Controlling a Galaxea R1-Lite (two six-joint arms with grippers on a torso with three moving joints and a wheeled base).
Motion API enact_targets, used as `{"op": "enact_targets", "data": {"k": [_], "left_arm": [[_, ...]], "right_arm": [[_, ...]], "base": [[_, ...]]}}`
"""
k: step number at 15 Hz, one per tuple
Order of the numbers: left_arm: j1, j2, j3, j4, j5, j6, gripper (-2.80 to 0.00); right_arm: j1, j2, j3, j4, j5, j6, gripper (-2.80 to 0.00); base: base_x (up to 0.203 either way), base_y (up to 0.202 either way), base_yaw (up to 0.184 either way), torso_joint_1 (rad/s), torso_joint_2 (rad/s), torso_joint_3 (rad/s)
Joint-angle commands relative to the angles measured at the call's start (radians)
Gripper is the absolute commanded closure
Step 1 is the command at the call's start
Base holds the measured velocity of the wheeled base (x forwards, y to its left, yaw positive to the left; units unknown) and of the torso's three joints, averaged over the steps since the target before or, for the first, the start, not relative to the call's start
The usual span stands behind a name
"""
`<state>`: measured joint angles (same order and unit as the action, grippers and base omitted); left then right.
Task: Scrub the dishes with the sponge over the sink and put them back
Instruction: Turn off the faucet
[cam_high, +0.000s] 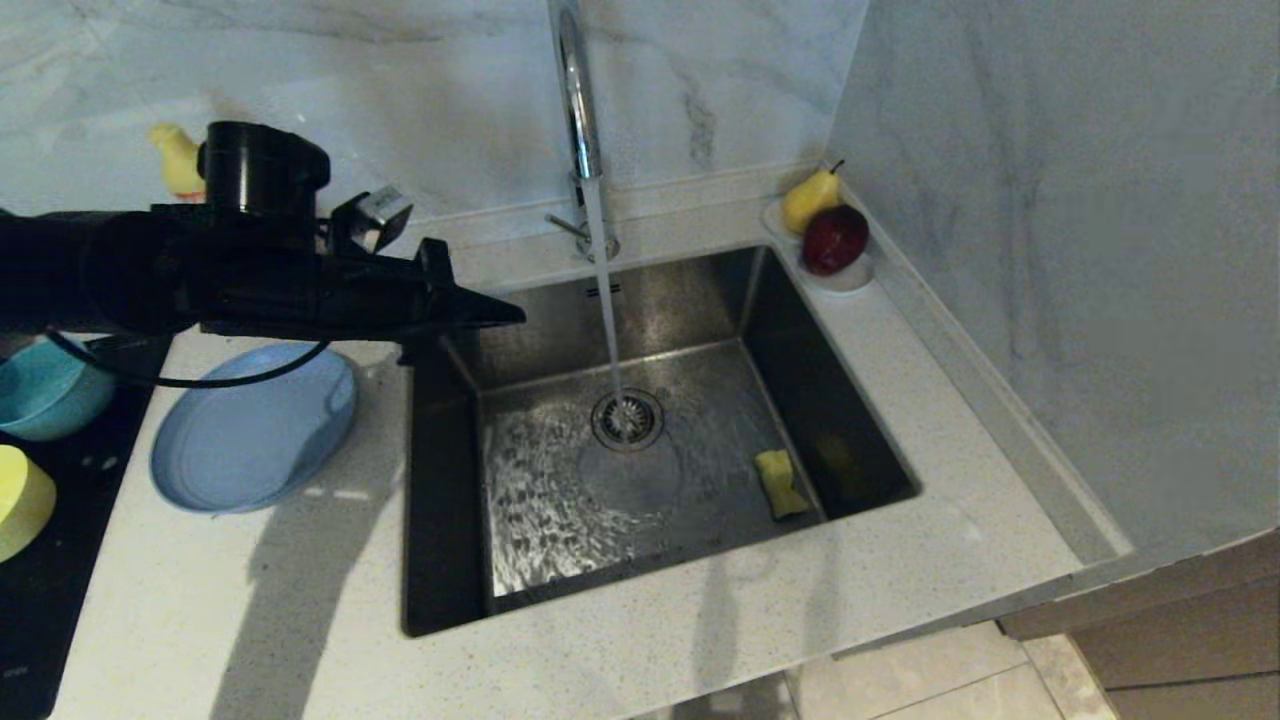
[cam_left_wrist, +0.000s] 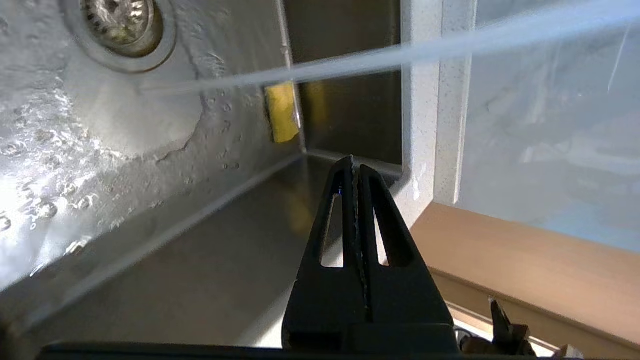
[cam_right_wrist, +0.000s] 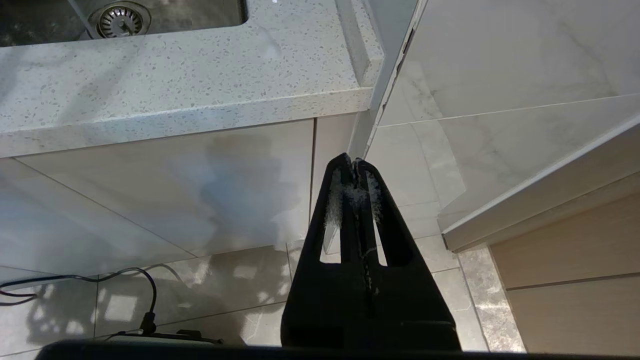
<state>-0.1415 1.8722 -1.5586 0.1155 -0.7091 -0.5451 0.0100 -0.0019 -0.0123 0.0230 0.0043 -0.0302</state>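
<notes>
The sponge (cam_high: 781, 483) lies flat on the wet floor of the sink (cam_high: 440, 480), at the right side, touching or nearly touching the right wall, to the near right of the drain (cam_high: 627, 419). Water runs from the tap (cam_high: 577, 110) straight onto the drain and spreads across the basin floor. Nothing else lies in the sink.

The dishes wait to the left of the sink: the plate (cam_high: 250, 430) sits empty on the counter (cam_high: 900, 420) just beside the sink's left rim, the teal bowl (cam_high: 45, 390) stands farther left, and the yellow bowl (cam_high: 20, 500) is at the left edge, nearer; what the bowls hold cannot be seen.

The left gripper (cam_high: 515, 317) reaches level over the far left corner of the sink, jaws pressed together and empty, well apart from the sponge. The right gripper (cam_right_wrist: 354, 162) hangs parked beyond the counter's near edge, jaws together, holding nothing.

The step in hand looks like the reach for the tap's lever. The next move would call for the left jaws to stay shut, go to the tap's lever, and leave the sponge, which is thin, wet and tight to the steel.

On a white saucer (cam_high: 850, 280) at the far right corner rest a pear (cam_high: 808, 200) and a red apple (cam_high: 835, 238)
</notes>
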Motion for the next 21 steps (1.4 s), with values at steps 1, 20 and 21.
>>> {"op": "enact_targets", "data": {"k": [1,20,21], "left_arm": [[-0.012,0.103,-0.080,0.000,-0.001,-0.017,0.00],[-0.012,0.332,-0.318,-0.373,0.122,-0.309,0.00],[-0.012,0.342,-0.320,-0.401,0.134,-0.310,0.00]], "right_arm": [[0.001,-0.001,0.000,0.000,0.000,0.000,0.00],[0.001,-0.001,0.000,0.000,0.000,0.000,0.00],[0.001,-0.001,0.000,0.000,0.000,0.000,0.00]], "base": [[0.000,0.000,0.000,0.000,0.00,0.000],[0.000,0.000,0.000,0.000,0.00,0.000],[0.000,0.000,0.000,0.000,0.00,0.000]]}}
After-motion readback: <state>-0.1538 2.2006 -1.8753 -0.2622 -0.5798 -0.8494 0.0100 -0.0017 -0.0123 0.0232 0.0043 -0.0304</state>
